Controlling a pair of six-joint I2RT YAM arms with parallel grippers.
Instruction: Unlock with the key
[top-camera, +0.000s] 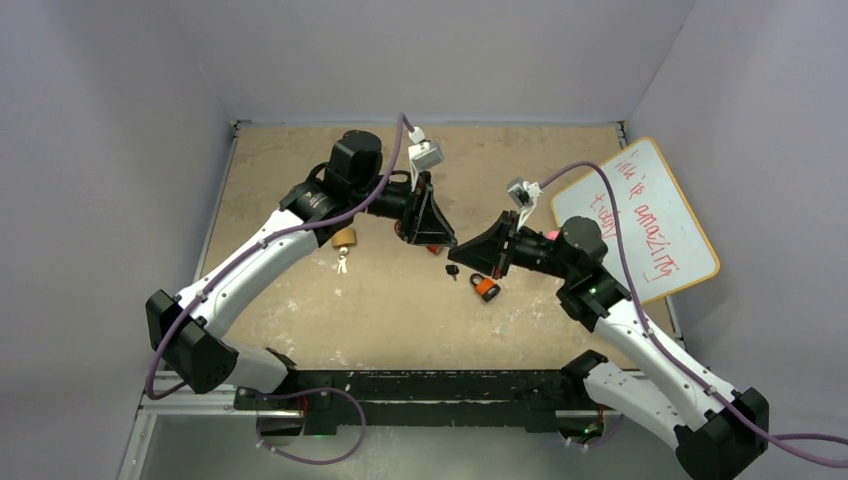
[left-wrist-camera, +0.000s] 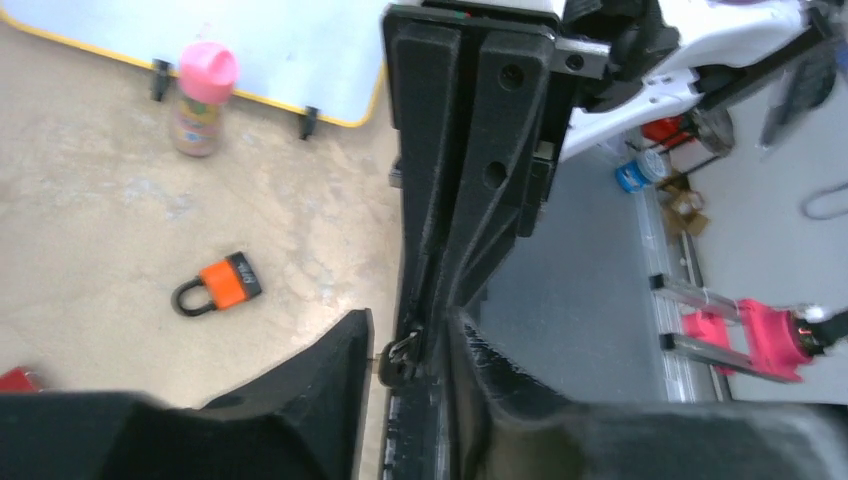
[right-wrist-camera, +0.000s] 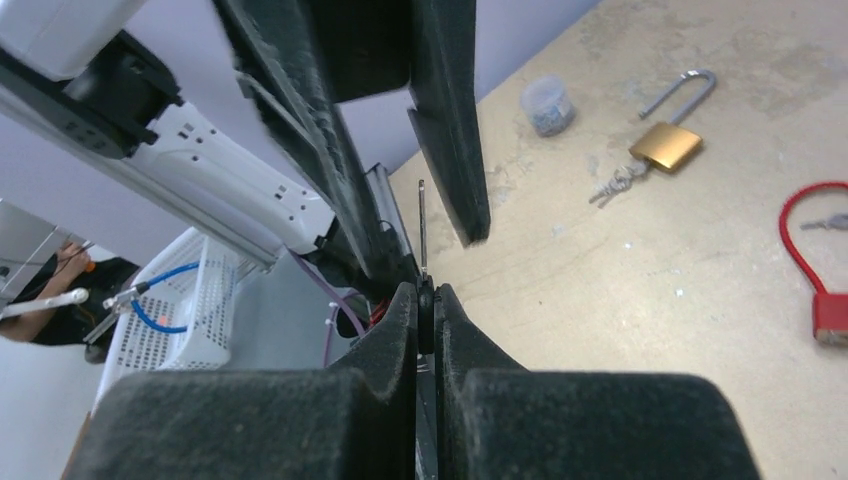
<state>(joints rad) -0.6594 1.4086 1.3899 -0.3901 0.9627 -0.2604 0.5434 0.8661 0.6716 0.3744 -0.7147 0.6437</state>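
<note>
The key (right-wrist-camera: 422, 225) sticks up in the air, pinched tight by its head in the right hand (right-wrist-camera: 425, 300). The left hand (left-wrist-camera: 410, 338) is spread a little around the key. The orange padlock (top-camera: 487, 288) lies on the desk (top-camera: 400, 320) near them.

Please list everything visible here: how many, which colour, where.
table: one, tan, beneath all.
whiteboard: one, white with yellow rim, table's right edge.
orange padlock: one, orange with black shackle, on table near right arm.
brass padlock: one, gold, shackle open, on table near left arm.
key bunch: one, silver, beside brass padlock.
red cable lock: one, red, on table.
bottle: one, pink cap, standing by whiteboard.
jar: one, clear, small, on table.
key: one, silver blade, in right pincer.
left pincer: one, black, open.
right pincer: one, black, shut on key.
</note>
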